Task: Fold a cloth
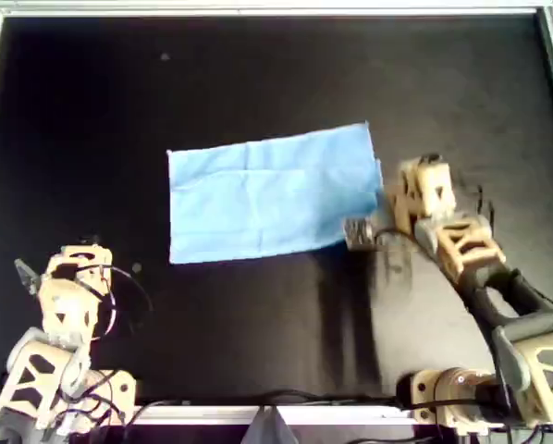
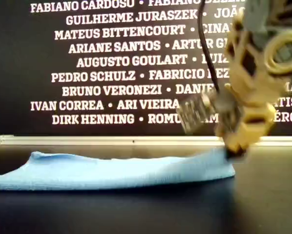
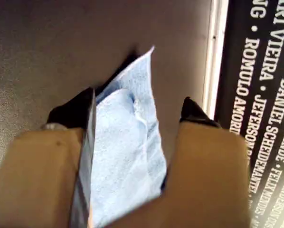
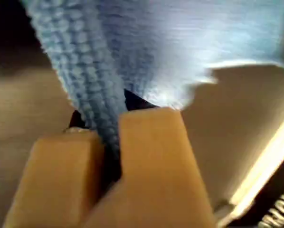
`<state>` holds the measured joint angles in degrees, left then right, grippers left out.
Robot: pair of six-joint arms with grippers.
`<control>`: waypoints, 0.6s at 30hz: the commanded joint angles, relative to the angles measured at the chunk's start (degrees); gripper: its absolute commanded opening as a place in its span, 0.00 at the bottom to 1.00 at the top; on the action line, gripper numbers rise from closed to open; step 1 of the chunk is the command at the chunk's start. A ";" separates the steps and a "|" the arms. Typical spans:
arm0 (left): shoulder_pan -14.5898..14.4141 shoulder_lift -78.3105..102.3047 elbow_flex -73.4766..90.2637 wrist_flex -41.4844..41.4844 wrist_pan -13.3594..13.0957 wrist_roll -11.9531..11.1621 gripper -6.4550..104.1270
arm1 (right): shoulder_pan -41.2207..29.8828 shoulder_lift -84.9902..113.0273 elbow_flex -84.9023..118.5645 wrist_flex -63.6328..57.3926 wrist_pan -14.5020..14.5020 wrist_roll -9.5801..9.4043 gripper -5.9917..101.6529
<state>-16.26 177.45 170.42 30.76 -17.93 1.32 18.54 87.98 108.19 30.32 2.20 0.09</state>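
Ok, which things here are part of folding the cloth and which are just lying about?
Job: the cloth; the tool pinching its edge at the overhead view's right.
Lying about: nothing loose; just the black table and the lettered wall.

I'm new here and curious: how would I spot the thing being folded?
Start with the big black table seen from overhead. Near its middle lies the cloth, a flat light-blue rectangle. It is the only soft, coloured thing there; the arm at its edge is tan and rigid.
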 commanded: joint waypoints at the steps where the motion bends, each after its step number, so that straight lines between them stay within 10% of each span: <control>1: 0.44 0.70 -1.32 -0.53 -0.62 0.35 0.63 | 3.25 0.62 -8.44 -1.67 -0.53 0.18 0.07; 18: 0.97 0.70 -0.79 -0.97 -0.62 0.44 0.63 | 27.42 -21.62 -40.25 -1.67 -0.09 0.18 0.07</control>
<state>-16.26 177.45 170.42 30.76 -17.93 1.32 43.24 67.06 77.87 30.32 2.29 0.09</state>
